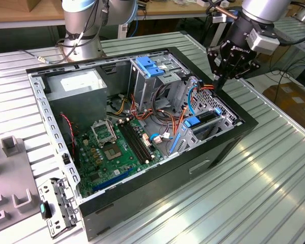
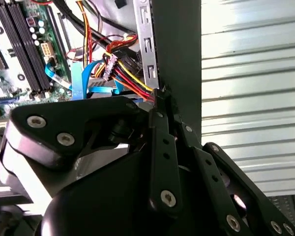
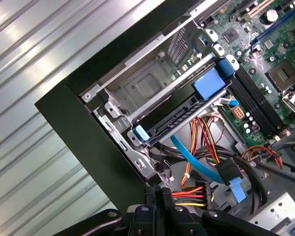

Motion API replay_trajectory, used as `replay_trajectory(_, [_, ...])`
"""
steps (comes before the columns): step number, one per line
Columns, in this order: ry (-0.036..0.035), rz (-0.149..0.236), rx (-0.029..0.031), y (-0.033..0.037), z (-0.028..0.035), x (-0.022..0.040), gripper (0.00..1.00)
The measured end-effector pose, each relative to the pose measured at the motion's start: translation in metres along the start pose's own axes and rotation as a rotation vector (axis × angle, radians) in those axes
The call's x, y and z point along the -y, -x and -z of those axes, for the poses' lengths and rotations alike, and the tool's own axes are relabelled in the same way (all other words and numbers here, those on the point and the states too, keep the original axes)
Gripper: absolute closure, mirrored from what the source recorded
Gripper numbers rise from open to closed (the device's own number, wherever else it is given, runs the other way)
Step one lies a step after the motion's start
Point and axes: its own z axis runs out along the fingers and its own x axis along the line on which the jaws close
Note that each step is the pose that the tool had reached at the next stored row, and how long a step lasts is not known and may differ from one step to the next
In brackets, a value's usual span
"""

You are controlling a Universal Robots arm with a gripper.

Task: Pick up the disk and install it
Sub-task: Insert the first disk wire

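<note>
The disk (image 3: 179, 119) lies in a slot of the metal drive cage (image 1: 213, 119), seen edge-on as a dark flat slab between blue plastic rails (image 3: 140, 132); its label face is hidden. My gripper (image 1: 218, 84) hangs over the open computer case (image 1: 157, 168) by the wall at the exterior view's right, just beyond the cage. In both wrist views the fingers (image 2: 160, 123) are nearly together, most likely with something between them, the tips (image 3: 160, 194) close to a bundle of red, yellow and black power cables (image 2: 123, 66). Gripper and disk are apart.
A light-blue latch piece (image 1: 150, 66) tops the upper drive cage. A grey power-supply box (image 1: 79, 84) sits in the case's far corner, and the green motherboard (image 1: 117, 147) covers its floor. Blue data cables (image 3: 206, 164) cross beside the cage. A grey fixture (image 1: 7, 178) stands at the exterior view's left.
</note>
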Motion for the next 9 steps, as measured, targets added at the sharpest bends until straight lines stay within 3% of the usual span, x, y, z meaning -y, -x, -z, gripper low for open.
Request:
replay_trajectory(2, [-0.0004, -0.077, 0.0002, 0.0000, -0.0003, 0.0000, 0.83])
replay_trajectory(6, [-0.0005, -0.082, -0.0001, 0.0036, -0.0004, -0.0031, 0.83])
replay_trajectory(9, [-0.0003, -0.144, -0.0005, 0.0036, -0.0008, -0.0031, 0.83])
